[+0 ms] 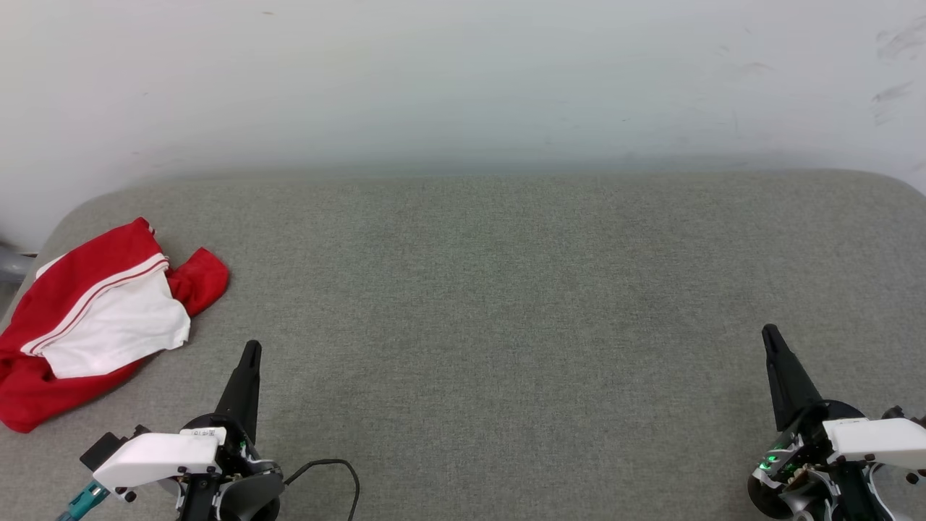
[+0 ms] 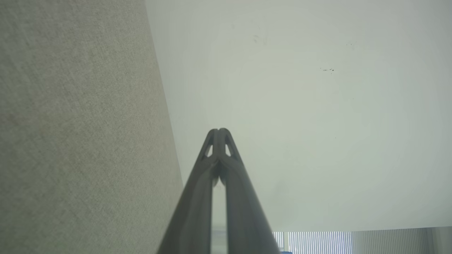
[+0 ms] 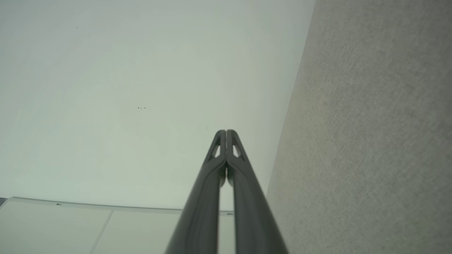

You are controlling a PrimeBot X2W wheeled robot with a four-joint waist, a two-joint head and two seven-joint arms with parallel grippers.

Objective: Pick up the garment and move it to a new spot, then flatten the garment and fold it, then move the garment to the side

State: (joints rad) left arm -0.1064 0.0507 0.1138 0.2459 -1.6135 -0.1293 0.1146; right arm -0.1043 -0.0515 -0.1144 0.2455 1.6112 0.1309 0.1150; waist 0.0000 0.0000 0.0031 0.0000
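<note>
The left fingers point(image 1: 246, 383) are seen pressed together along their length, nothing being held between them; in the left wrist view the two dark tips point(image 2: 216, 135) are shown meeting in a point. The right fingers point(image 1: 785, 373) are likewise closed and empty, and their tips point(image 3: 222, 135) are seen touching in the right wrist view. Both pairs are held low over the near part of the grey fabric-covered counter point(image 1: 506, 289), the left pair at the lower left and the right pair at the lower right, each pointing away from the robot toward the pale wall point(image 1: 463, 72). A thin black cable point(image 1: 340, 467) is looped on the counter just beside the left wrist.

The garment point(image 1: 94, 318) is found crumpled at the far left of the counter, close to its rounded left edge. It is bunched into a heap, red cloth showing around a white sleeve panel bordered by thin red-and-white stripe trim; no lettering can be made out. It lies to the left of the left fingers and a little beyond their tips, near them but not touched by them, a strip of bare fabric being left between. From the right fingers it is well apart, the whole width of the counter lying between them
</note>
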